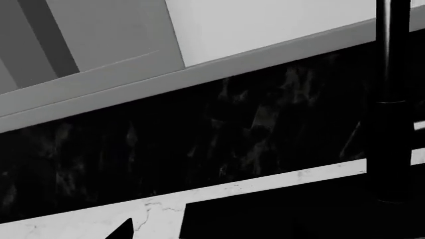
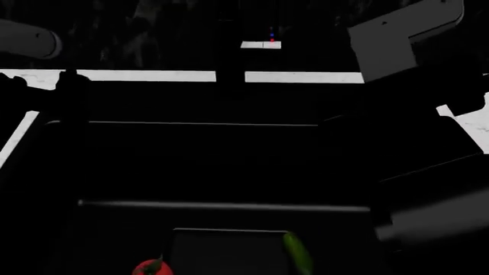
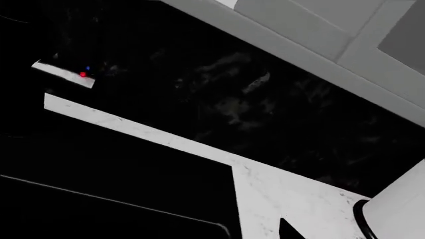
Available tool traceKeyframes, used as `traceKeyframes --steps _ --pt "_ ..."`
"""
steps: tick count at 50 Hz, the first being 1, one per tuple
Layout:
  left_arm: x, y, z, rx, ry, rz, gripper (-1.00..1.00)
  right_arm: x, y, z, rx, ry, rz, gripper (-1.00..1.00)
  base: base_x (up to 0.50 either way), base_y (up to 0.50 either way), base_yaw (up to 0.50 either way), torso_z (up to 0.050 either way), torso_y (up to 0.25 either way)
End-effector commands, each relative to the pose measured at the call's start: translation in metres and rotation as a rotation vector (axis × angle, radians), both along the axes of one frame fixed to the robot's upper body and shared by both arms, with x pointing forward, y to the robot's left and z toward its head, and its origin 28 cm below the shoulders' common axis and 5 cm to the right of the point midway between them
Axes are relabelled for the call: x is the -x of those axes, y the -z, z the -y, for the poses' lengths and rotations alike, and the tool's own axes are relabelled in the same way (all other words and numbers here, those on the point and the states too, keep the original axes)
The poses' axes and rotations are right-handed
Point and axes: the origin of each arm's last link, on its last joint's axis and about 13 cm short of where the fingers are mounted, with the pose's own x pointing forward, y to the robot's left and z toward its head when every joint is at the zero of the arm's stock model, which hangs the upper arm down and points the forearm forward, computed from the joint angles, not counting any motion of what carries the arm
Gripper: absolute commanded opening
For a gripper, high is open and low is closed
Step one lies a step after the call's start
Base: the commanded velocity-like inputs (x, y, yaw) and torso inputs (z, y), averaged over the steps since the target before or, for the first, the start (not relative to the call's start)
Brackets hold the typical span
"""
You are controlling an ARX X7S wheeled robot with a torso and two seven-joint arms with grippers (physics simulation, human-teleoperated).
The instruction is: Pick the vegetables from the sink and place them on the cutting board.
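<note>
My head view was very dim: the sink [image 2: 198, 166] read as near-solid black, with only thin grey edge lines catching light. The tomato [image 2: 150, 267] and cucumber [image 2: 298, 255] kept their colour at the bottom edge, the sole saturated spots. The marble worktop [image 2: 145, 75] showed as bright, evenly lit strips. Both wrist views were sharp, high in contrast, without glare or visible blur; the dark backsplash [image 1: 219, 134] carried faint mottled reflections.

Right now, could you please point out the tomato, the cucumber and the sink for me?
tomato [image 2: 148, 267]: head view, on its red skin below the stem.
cucumber [image 2: 298, 255]: head view, middle of its green body.
sink [image 2: 221, 205]: head view, on its grey edge line.
</note>
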Motion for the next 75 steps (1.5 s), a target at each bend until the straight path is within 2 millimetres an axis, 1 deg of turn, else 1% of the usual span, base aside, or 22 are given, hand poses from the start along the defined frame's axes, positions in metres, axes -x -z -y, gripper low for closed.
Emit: traceKeyframes --steps 1,11,12,17,25,29,32,33,34,37,41,42,46,48,50,55,58,59,61,65,69,75 --pt "-0.001 0.003 0.003 0.021 0.054 0.015 1.0 0.003 0.012 0.008 -0.033 0.016 -0.033 1.0 0.0 0.0 0.0 0.0 -0.25" --pt "-0.002 0.007 0.004 0.01 0.056 0.015 1.0 0.004 0.017 0.008 -0.025 0.005 -0.058 1.0 0.0 0.0 0.0 -0.002 -0.243" --pt "-0.002 0.007 0.003 0.022 0.051 0.008 1.0 0.005 0.017 0.007 0.009 -0.008 -0.026 1.0 0.18 0.0 0.0 0.0 0.0" --pt "0.0 0.004 0.005 0.012 0.065 0.024 1.0 0.006 0.017 0.009 -0.013 0.001 -0.037 1.0 0.5 0.0 0.0 0.0 0.0" --pt "-0.001 0.01 0.005 -0.001 0.065 0.004 1.0 0.006 0.024 0.009 -0.026 -0.009 -0.046 1.0 0.5 0.0 0.0 0.0 0.0" --pt "-0.005 0.019 0.001 -0.035 -0.003 -0.057 1.0 0.004 0.027 0.007 -0.02 -0.023 -0.094 1.0 0.05 0.0 0.0 0.0 0.0" --pt "-0.005 0.029 -0.002 -0.056 0.01 -0.095 1.0 0.006 0.028 0.006 -0.007 -0.036 -0.133 1.0 0.01 0.0 0.0 0.0 0.0" --pt "-0.003 0.03 -0.002 -0.037 0.028 -0.066 1.0 0.005 0.029 0.007 -0.008 -0.032 -0.133 1.0 0.01 0.0 0.0 0.0 0.0" --pt "0.0 0.024 -0.003 -0.013 0.024 -0.021 1.0 0.005 0.028 0.006 -0.012 -0.033 -0.132 1.0 0.0 0.0 0.0 0.0 0.0" --pt "0.001 0.025 -0.003 -0.074 0.02 -0.027 1.0 0.006 0.03 0.006 -0.01 -0.044 -0.149 1.0 0.01 0.0 0.0 -0.001 -0.083" --pt "0.003 0.031 -0.004 -0.068 0.04 -0.053 1.0 0.01 0.033 0.008 -0.001 -0.068 -0.216 1.0 0.04 0.0 0.0 -0.003 -0.224" --pt "0.005 0.03 -0.003 -0.084 0.076 -0.101 1.0 0.011 0.033 0.008 0.013 -0.1 -0.262 1.0 0.02 0.01 0.01 0.0 0.0" --pt "0.008 0.034 -0.002 -0.183 0.113 -0.141 1.0 0.014 0.033 0.008 0.054 -0.121 -0.339 1.0 0.01 0.01 0.01 0.0 0.0" --pt "0.013 0.032 0.002 -0.161 0.2 -0.261 1.0 0.015 0.034 0.007 0.082 -0.128 -0.379 1.0 0.01 0.01 0.01 0.0 0.0" --pt "0.019 0.03 0.003 -0.201 0.28 -0.338 1.0 0.015 0.033 0.007 0.049 -0.153 -0.437 1.0 0.0 0.01 0.01 0.0 0.0" --pt "0.02 0.04 0.001 -0.283 0.322 -0.452 1.0 0.018 0.037 0.003 0.02 -0.171 -0.506 1.0 0.01 0.0 0.0 0.0 0.0" --pt "0.024 0.048 0.002 -0.295 0.408 -0.523 1.0 0.02 0.037 0.0 -0.009 -0.199 -0.542 1.0 0.01 0.0 0.0 0.0 0.0" --pt "0.026 0.051 0.002 -0.3 0.473 -0.537 1.0 0.02 0.038 -0.001 -0.014 -0.206 -0.548 1.0 0.0 0.0 0.0 0.0 0.0" --pt "0.023 0.06 0.001 -0.335 0.465 -0.616 1.0 0.02 0.042 -0.003 -0.011 -0.218 -0.567 1.0 0.01 0.0 0.0 0.0 0.0" --pt "0.022 0.063 0.003 -0.391 0.516 -0.68 1.0 0.018 0.044 -0.004 -0.007 -0.231 -0.597 1.0 0.01 0.0 0.0 0.0 0.0" --pt "0.022 0.066 0.007 -0.391 0.535 -0.727 1.0 0.021 0.049 -0.008 0.003 -0.261 -0.637 1.0 0.01 0.0 0.0 0.0 0.0" --pt "0.032 0.07 0.009 -0.418 0.629 -0.777 1.0 0.019 0.049 -0.009 0.003 -0.26 -0.642 1.0 0.01 0.0 0.0 0.0 0.0"
